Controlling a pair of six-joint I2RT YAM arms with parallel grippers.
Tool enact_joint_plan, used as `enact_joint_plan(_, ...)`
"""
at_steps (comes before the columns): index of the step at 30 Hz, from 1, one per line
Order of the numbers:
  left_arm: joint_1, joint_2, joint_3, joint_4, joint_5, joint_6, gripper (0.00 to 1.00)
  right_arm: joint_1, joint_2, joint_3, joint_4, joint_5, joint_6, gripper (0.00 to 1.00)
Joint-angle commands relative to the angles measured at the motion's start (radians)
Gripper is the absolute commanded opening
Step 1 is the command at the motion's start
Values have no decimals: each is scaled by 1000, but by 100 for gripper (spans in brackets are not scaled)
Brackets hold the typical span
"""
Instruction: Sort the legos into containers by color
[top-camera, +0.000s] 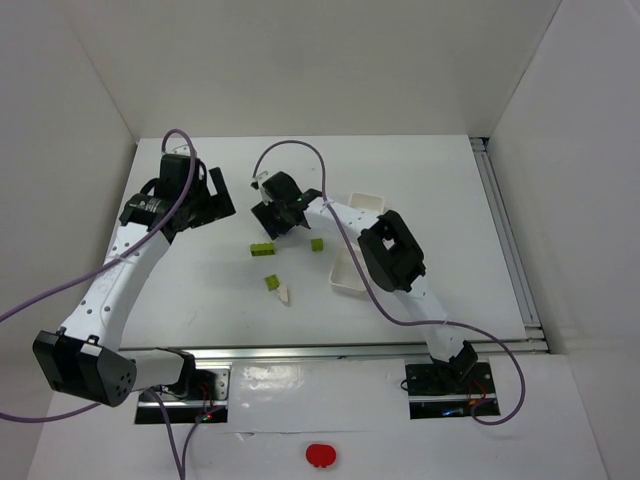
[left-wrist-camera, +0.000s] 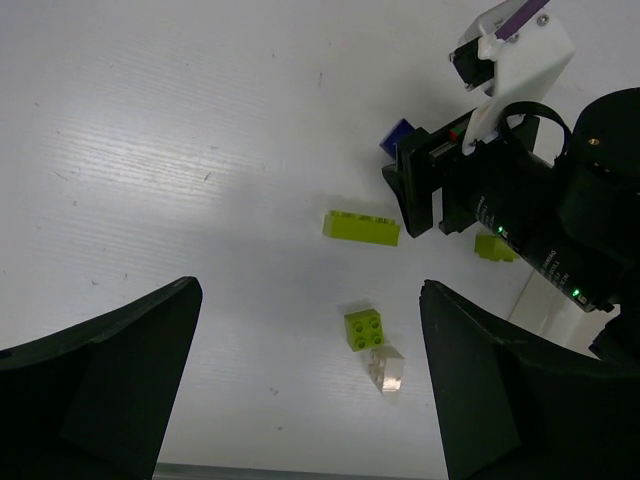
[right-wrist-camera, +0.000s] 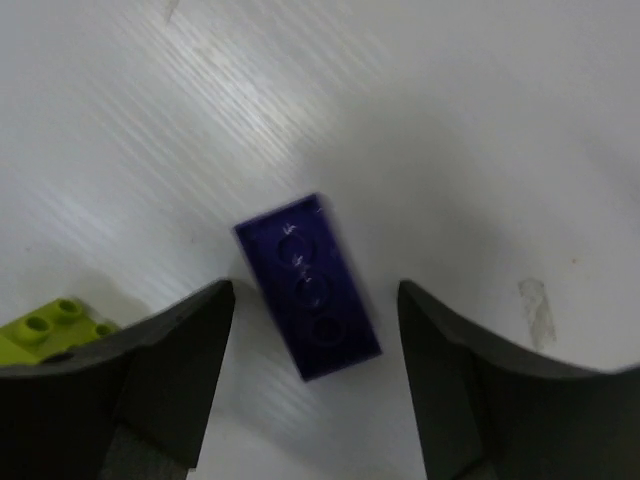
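The dark blue-purple brick (right-wrist-camera: 308, 285) lies flat on the table, studs down, and also shows in the left wrist view (left-wrist-camera: 397, 137). My right gripper (right-wrist-camera: 315, 290) is open, one finger on each side of it, not touching; from above this gripper (top-camera: 272, 214) hides the brick. Three lime-green bricks lie nearby: a long one (top-camera: 262, 250), a small one (top-camera: 316, 244) and a square one (top-camera: 271, 283). The off-white brick (top-camera: 285, 294) touches the square one. My left gripper (top-camera: 214, 196) is open and empty, high above the table at the left. The white tray (top-camera: 367, 201) lies mostly under the right arm.
The right arm's black joint sits over the tray's right edge. White walls enclose the table on the left, back and right. A metal rail (top-camera: 510, 240) runs along the right edge. A purple cable (top-camera: 300, 150) loops over the right gripper.
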Motion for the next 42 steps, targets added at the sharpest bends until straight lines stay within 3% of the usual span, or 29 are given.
enact_joint_plan(1, 5, -12, -14, 10, -6, -8, 100, 8, 21, 31, -6, -1, -15, 71)
enact_joint_plan(5, 5, -12, -14, 10, -6, -8, 100, 8, 32, 22, -15, 8, -5, 53)
enact_joint_plan(7, 5, -12, -14, 10, -6, -8, 100, 8, 32, 40, -36, 45, 6, 31)
enact_joint_plan(10, 5, -12, -14, 10, -6, 1, 100, 8, -58, 33, -36, 76, 54, 18)
enact_joint_plan(17, 5, 18, -14, 32, 128, 60, 100, -30, -386, -168, 38, 177, 178, 18)
enact_joint_plan(19, 5, 41, -14, 33, 152, 70, 100, -71, -447, -245, 19, 264, 239, 18)
enact_joint_plan(26, -33, 156, -24, 43, 211, 130, 100, -235, -615, -484, -12, 317, 443, 19)
enact_joint_plan(29, -71, 198, -3, 43, 220, 142, 100, -286, -638, -555, 24, 308, 457, 20)
enact_joint_plan(40, -134, 334, 39, 5, 217, 153, 100, -309, -533, -507, -22, 344, 448, 21)
enact_joint_plan(42, -134, 334, 48, 5, 202, 142, 100, -309, -533, -498, -31, 354, 448, 39)
